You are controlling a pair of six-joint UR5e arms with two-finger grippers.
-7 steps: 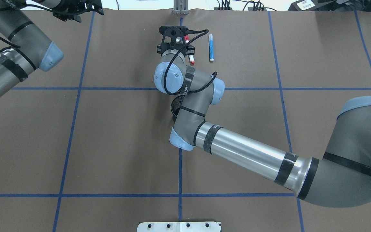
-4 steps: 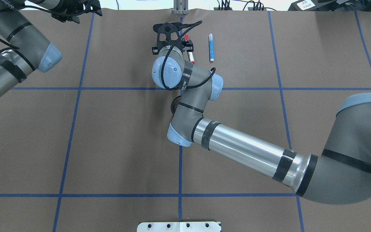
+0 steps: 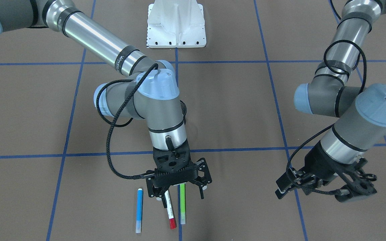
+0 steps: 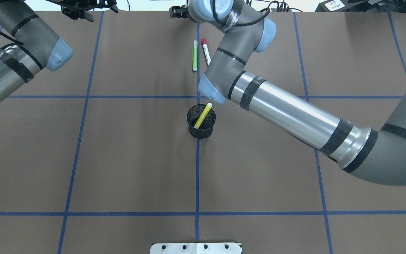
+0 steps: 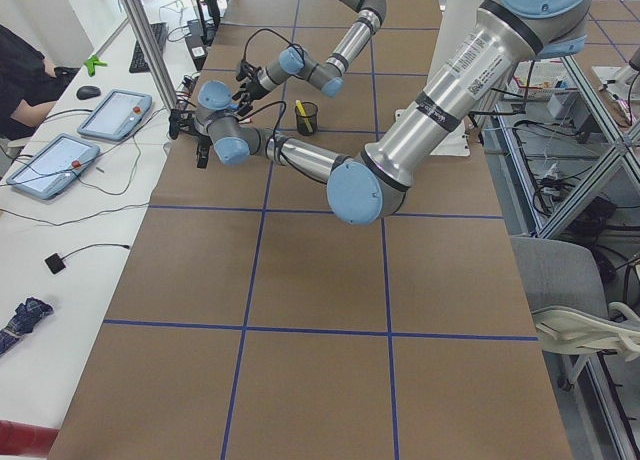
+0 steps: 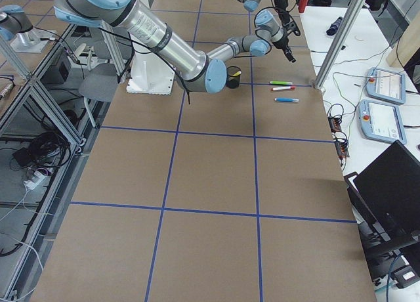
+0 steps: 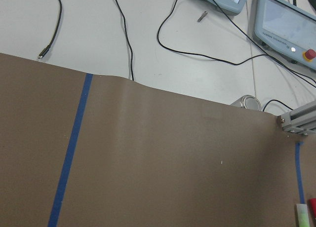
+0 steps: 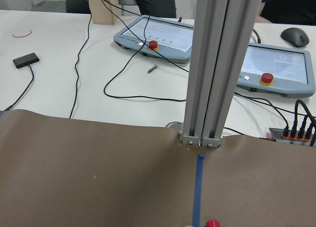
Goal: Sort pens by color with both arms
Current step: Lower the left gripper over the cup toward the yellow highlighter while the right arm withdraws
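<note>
Three pens lie side by side near the table's far edge: blue pen [image 3: 139, 210], white pen with red cap [image 3: 170, 209], green pen [image 3: 182, 204]. My right gripper [image 3: 181, 195] hangs open high above the red and green ones, with nothing between its fingers. In the overhead view the green pen [image 4: 195, 55] and red-capped pen [image 4: 205, 51] show, and the right arm [image 4: 280, 106] hides the blue one. A yellow pen [image 4: 203, 115] leans in the black mesh cup [image 4: 201, 121]. My left gripper [image 3: 327, 184] hovers open and empty at the far left corner, apart from every pen.
An aluminium post [image 8: 217, 64] stands at the table's far edge just beyond the pens, with touch panels [image 8: 158, 38] and cables on the white bench behind it. The white pedestal base [image 3: 176, 26] sits at the near edge. Blue tape lines grid the brown table cover.
The right arm has lifted and swung toward the far edge, uncovering the cup with the yellow pen and the green pen and now hiding the blue pen. The left arm shifted slightly.
</note>
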